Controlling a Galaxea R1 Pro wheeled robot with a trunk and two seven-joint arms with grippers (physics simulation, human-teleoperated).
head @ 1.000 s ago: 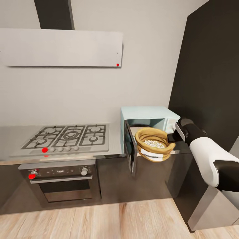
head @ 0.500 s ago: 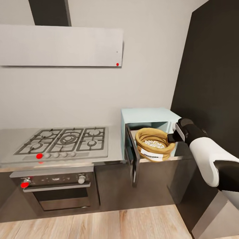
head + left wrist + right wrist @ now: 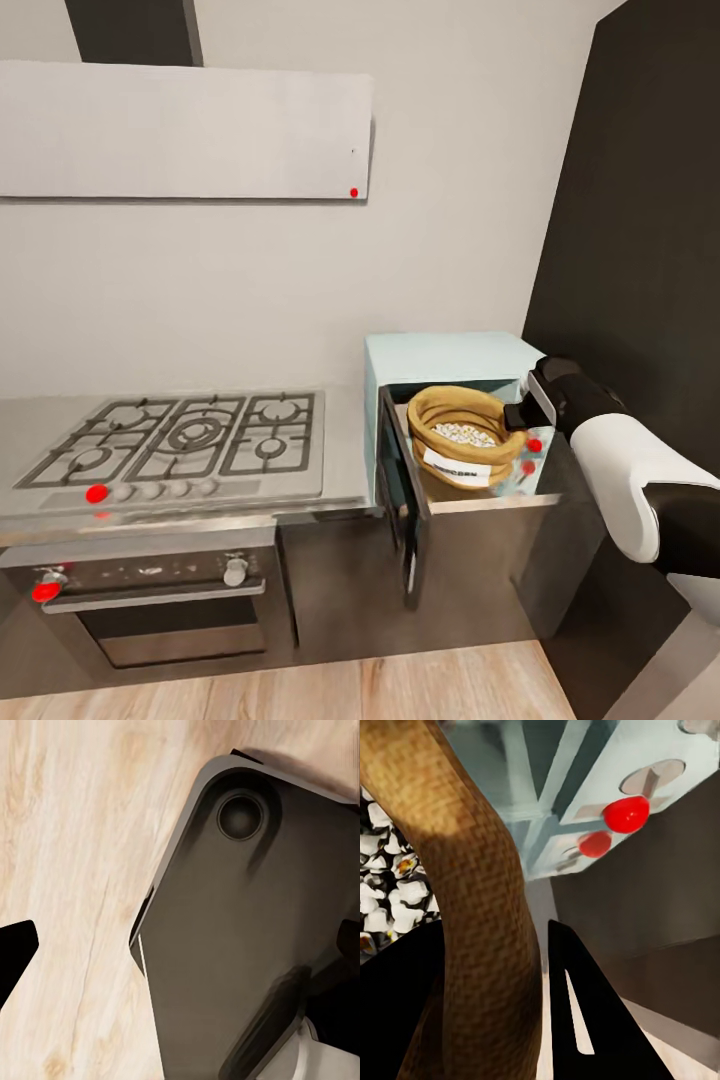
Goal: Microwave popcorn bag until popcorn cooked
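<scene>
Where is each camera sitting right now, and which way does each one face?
Head view: up on the head, looking forward and down at the hob, countertop and open microwave; the right arm holds the popcorn bag at the opening.
Left wrist view: facing down at the wood floor and the robot's own dark base.
Right wrist view: along the jaws, closed on the bag's rolled rim, popcorn beside it.
Shared: head and right wrist views both show bag, popcorn and microwave.

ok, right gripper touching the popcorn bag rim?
Touching. In the right wrist view the right gripper has its jaws on either side of the popcorn bag rim, holding it with a thin gap at the right-hand jaw.
</scene>
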